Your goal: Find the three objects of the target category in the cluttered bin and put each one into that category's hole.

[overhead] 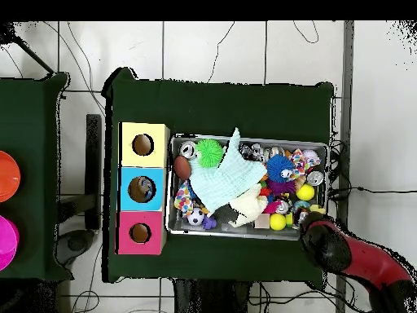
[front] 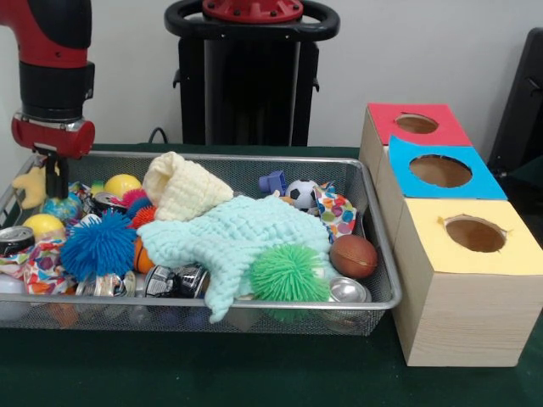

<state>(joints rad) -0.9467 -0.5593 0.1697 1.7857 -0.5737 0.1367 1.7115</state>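
1. Tool [front: 53,174] position: the red and black arm comes down at one end of the wire bin [front: 377,254], the end farthest from the three boxes. Its tip dips just inside the rim, beside a pale yellow star-shaped toy [front: 32,186].
2. Tool state: I cannot tell how it is set, nor whether it has hold of anything; the tip is hidden among the clutter in the front view and under the arm in the overhead view.
3. Target things: the task does not name the category, so which three pieces count is unclear. Balls are the likeliest guess. Nearest the tool lies a blue globe-patterned ball, then a yellow ball [front: 122,184] and a second yellow ball [front: 43,225]; a blue spiky ball [front: 98,246] is a little farther along.
4. Farther pieces: a green spiky ball [front: 289,273], a brown ball [front: 353,255] and a small soccer ball [front: 300,193] sit toward the boxes' end, well apart from the tool.
5. Cover: a mint knitted cloth [front: 237,237] and a cream knitted cloth [front: 182,188] lie across the middle and may hide more.
6. Deciding relation: the yellow box [front: 501,263], blue box [front: 407,182] and red box [front: 377,127] stand just beside the bin's opposite end on the green counter [front: 271,373], so any carry runs the bin's whole long axis.
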